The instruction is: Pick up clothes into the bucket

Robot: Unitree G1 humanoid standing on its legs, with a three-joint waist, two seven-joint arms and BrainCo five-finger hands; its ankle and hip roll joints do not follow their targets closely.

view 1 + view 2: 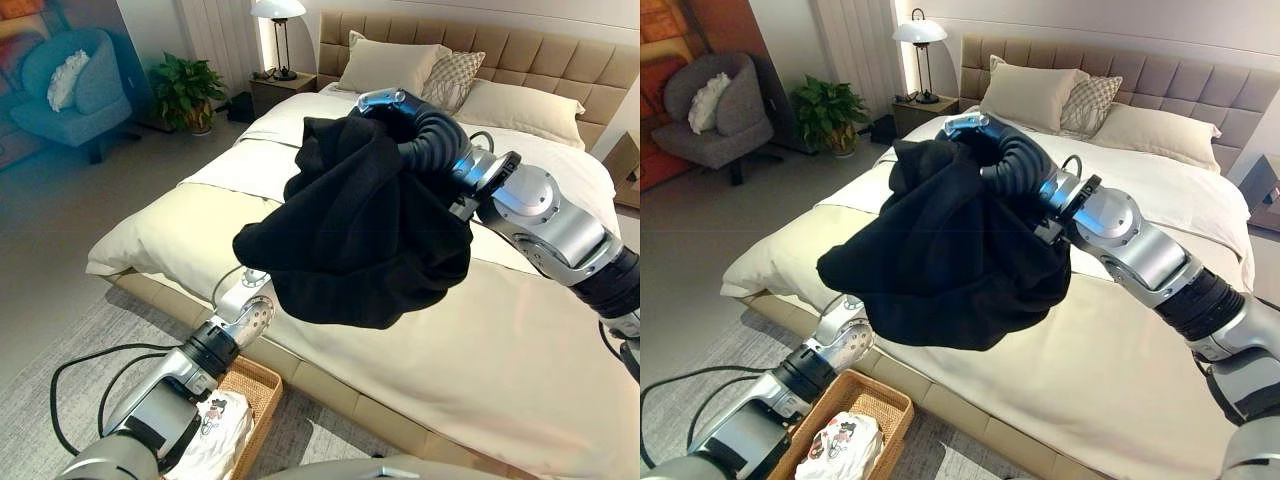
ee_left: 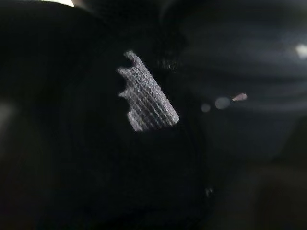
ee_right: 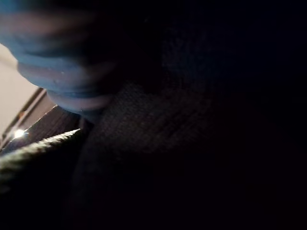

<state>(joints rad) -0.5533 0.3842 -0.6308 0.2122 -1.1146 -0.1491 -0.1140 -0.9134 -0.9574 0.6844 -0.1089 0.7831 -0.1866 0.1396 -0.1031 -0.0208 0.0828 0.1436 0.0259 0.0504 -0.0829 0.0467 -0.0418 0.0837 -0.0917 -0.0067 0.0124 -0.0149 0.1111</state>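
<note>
Down by the near left corner of the bed, a woven wicker basket sits on the grey carpet, already holding a crumpled white printed garment. Its rim lies just below the left arm, which reaches up from the lower left; the left hand disappears under the hanging cloth, so whether its fingers are apart or closed I cannot tell.

Above that, a bulky black garment hangs in the air over the near edge of the cream-covered bed, clear of the mattress. It drapes from the right hand, whose ribbed wrist cover arches over the top of the bundle; silver fingers curl round the upper fold, clamped on the cloth.

The move to come likely turns on one relation: the basket lies down and to the left of the hanging bundle, close to the left arm and well apart from the right hand. The bundle's long axis runs downward from that hand, its low end nearest the basket.

Both eye views give this layout; the wrist views show dark knit weave pressed close to the lens.

Farther back stand pale pillows, a tufted tan headboard, a bedside lamp, a potted plant and an armchair
</note>
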